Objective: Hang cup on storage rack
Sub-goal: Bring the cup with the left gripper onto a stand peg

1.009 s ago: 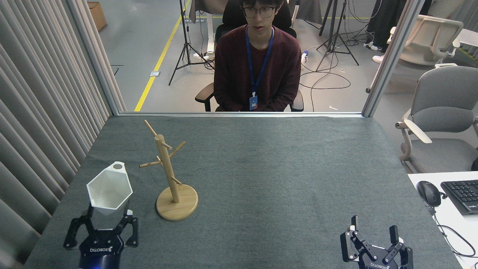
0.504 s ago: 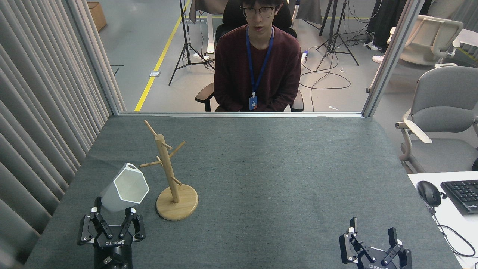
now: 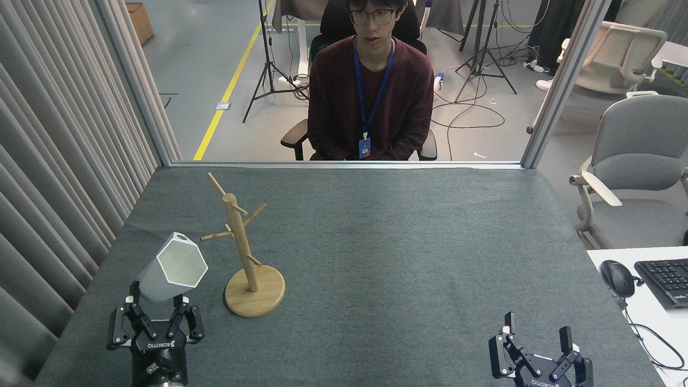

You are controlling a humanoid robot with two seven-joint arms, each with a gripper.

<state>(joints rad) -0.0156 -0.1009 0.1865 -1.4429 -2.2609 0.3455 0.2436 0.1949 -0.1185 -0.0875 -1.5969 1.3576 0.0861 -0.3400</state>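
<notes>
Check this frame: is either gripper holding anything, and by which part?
The left gripper holds the cup by its narrow base end; the right gripper holds nothing.

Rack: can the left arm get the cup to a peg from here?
Probably yes. Left gripper holds the cup just left of the rack, nothing between them; its left peg points toward the cup.

Beyond the grey-covered table (image 3: 408, 258), a person (image 3: 371, 91) sits on a grey floor (image 3: 215, 48) crossed by a yellow line (image 3: 231, 80), with pale curtains (image 3: 59, 140) left, tripods (image 3: 484, 54) and what look like office chairs (image 3: 639, 172) right.
</notes>
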